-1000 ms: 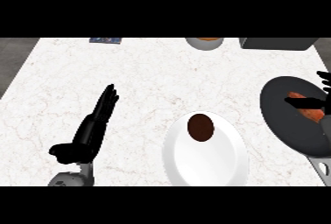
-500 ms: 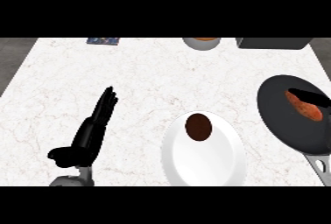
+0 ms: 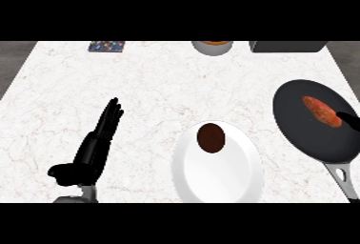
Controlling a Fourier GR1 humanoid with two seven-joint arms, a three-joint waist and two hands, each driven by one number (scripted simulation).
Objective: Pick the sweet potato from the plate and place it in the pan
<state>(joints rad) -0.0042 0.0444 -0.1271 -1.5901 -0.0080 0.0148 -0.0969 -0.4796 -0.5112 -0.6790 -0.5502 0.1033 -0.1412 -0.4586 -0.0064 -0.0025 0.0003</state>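
The orange sweet potato lies inside the dark pan at the right of the counter, toward the pan's far right side. The white plate stands left of the pan and carries only a dark brown round item near its far rim. My left hand rests on the counter at the lower left, fingers straight and pointing away, holding nothing. Of my right hand only a small black tip shows at the view's right edge, just beside the sweet potato.
The pan's grey handle points toward the lower right corner. Along the far edge stand a round bowl, a dark box and a small patterned object.
My right hand, which was over the pan with the sweet potato, has let it go and drawn back off the right edge. The sweet potato now lies in the pan. My left hand stayed put.
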